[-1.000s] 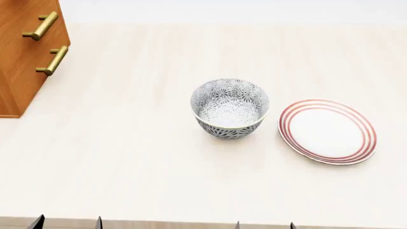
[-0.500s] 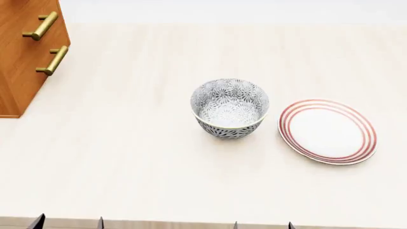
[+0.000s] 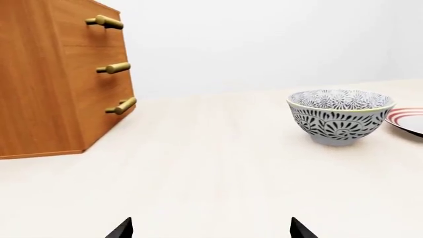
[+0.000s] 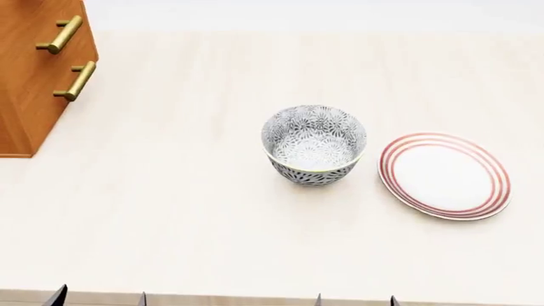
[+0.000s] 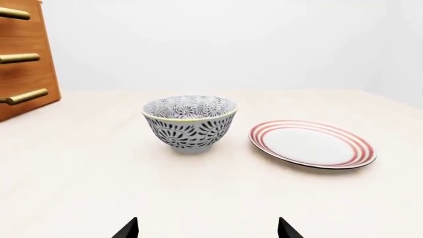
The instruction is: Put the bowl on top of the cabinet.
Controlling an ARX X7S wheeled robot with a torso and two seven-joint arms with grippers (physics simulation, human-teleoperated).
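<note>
Three cameras, one tabletop: one high, two low.

The head view looks steeply down on the table (image 4: 170, 210), with the bowl (image 4: 314, 145) near centre. Both wrist views sit low near the table's edge, facing level across it: the left takes in the cabinet (image 3: 46, 84), the right the plate (image 5: 312, 144). All three share the bowl.

The bowl (image 4: 314, 145) looked like glazed ceramic, smooth, with a soft sheen over its grey-black lace pattern. The cabinet (image 3: 59, 79) showed warm orange-brown wood grain, satin rather than glossy, and its bar handles (image 3: 116, 68) gleamed like brushed brass. The plate (image 5: 312, 144) was smooth and glossy. The tabletop (image 4: 187, 210) was pale, matt, faintly grained wood.
</note>
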